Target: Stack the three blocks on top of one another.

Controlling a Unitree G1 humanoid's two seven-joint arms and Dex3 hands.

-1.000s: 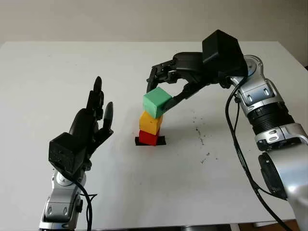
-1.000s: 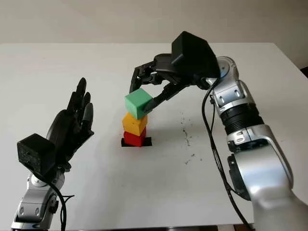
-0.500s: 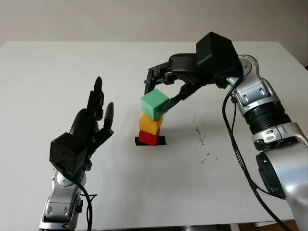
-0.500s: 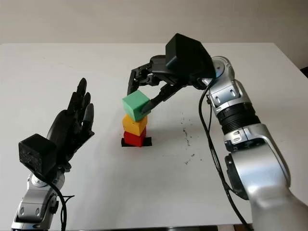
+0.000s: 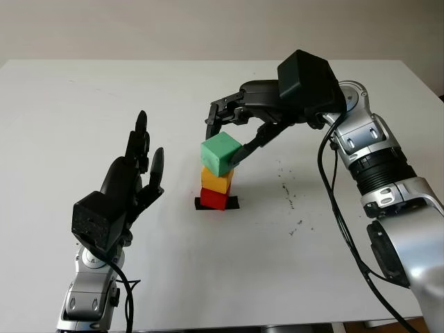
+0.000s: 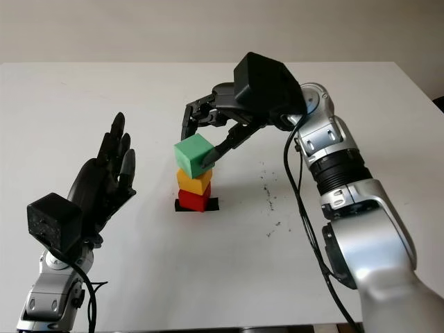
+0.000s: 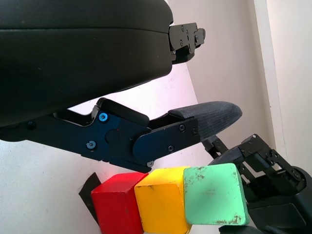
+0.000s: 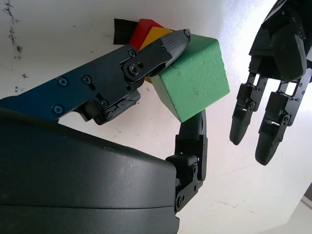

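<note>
One open left hand [image 5: 132, 182] nearest, raised off white table [image 5: 83, 104], holding nothing, well apart from stack. Beyond it, red block [image 5: 214, 198] on black patch [image 5: 234, 202], yellow block [image 5: 218, 180] atop. Farther, right hand [image 5: 232, 132] pinching tilted green block [image 5: 220, 154] against yellow block's top.
</note>
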